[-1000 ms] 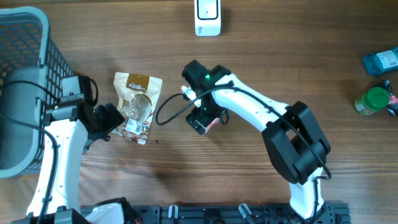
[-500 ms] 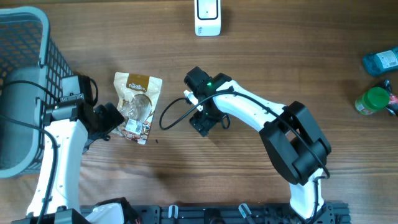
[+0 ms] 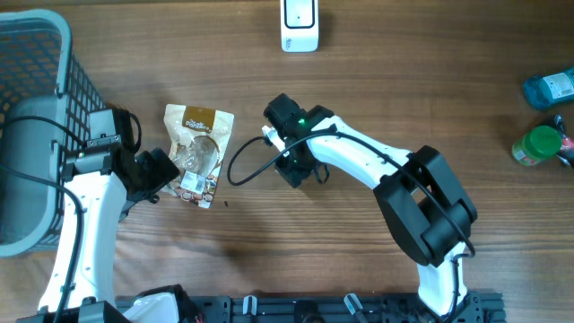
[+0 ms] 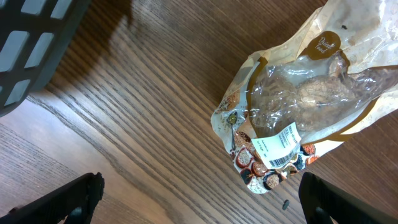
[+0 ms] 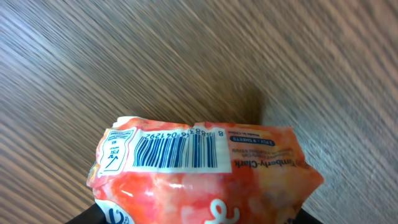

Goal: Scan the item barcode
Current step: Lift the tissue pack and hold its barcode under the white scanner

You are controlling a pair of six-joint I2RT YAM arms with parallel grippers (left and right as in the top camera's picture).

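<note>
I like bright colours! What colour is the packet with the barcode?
The packet is orange-pink and white, clearest in the right wrist view.

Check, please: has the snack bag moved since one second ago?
No. The snack bag lies at the same spot to the right of the basket, with the same tilt.

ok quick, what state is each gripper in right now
left gripper: open, holding nothing
right gripper: set around the tissue pack; whether it actually grips it cannot be told

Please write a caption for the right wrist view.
Orange-pink plastic packet with white barcode label facing the camera, wooden table behind.
</note>
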